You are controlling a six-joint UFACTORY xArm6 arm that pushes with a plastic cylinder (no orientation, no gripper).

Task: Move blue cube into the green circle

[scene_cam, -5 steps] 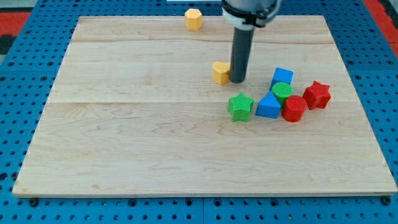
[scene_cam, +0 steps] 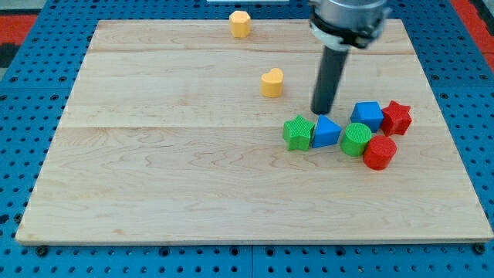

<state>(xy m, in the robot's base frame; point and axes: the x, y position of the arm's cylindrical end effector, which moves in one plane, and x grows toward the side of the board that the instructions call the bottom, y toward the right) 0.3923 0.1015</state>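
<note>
The blue cube (scene_cam: pixel 368 115) sits at the board's right, touching the red star (scene_cam: pixel 397 116) on its right. The green circle, a short cylinder (scene_cam: pixel 356 139), lies just below and left of the cube, close to it. My tip (scene_cam: pixel 321 112) stands on the board left of the blue cube, just above the blue triangle (scene_cam: pixel 326 132), a gap apart from the cube.
A green star (scene_cam: pixel 298 132) touches the blue triangle's left side. A red cylinder (scene_cam: pixel 379 152) lies below-right of the green circle. A yellow heart (scene_cam: pixel 271 82) lies left of my rod. A yellow hexagon (scene_cam: pixel 240 24) sits at the wooden board's (scene_cam: pixel 154 154) top edge.
My tip has moved right, away from the yellow heart. The cluster has shifted: the blue cube now lies further right by the red star, and the green circle, triangle and red cylinder have moved.
</note>
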